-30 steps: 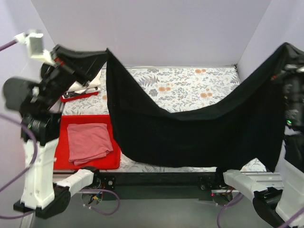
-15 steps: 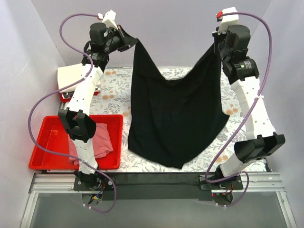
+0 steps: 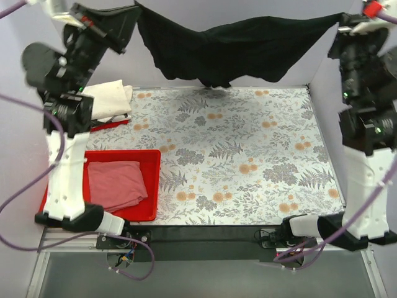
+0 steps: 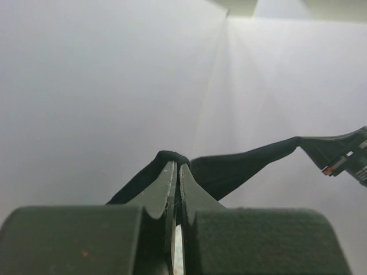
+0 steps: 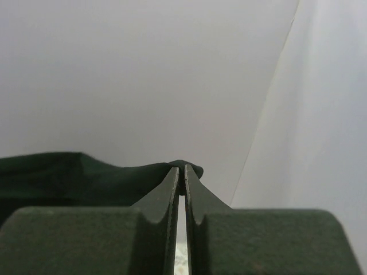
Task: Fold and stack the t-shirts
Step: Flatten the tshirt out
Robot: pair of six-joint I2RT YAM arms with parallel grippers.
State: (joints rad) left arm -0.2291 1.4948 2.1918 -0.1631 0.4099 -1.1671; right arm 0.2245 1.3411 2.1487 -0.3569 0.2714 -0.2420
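The black t-shirt (image 3: 236, 46) hangs stretched in the air between my two grippers, high against the back wall, sagging in the middle above the far edge of the table. My left gripper (image 3: 137, 11) is shut on its left corner; the left wrist view shows the cloth (image 4: 241, 169) pinched at the fingertips (image 4: 175, 166). My right gripper (image 3: 340, 22) is shut on its right corner, seen in the right wrist view (image 5: 180, 167) with cloth (image 5: 63, 175) trailing left. The pink t-shirt (image 3: 115, 184) lies folded in a red tray (image 3: 152, 186). The cream-white t-shirt (image 3: 110, 99) lies at the far left.
The floral tablecloth (image 3: 236, 155) covers the table. A second red tray (image 3: 108, 124) lies under the cream shirt at the far left. Lilac walls close the back and both sides. Purple cables loop around both arms.
Both arms have swung up and back. The black shirt went from hanging low over the table to being stretched wide and high near the back wall.
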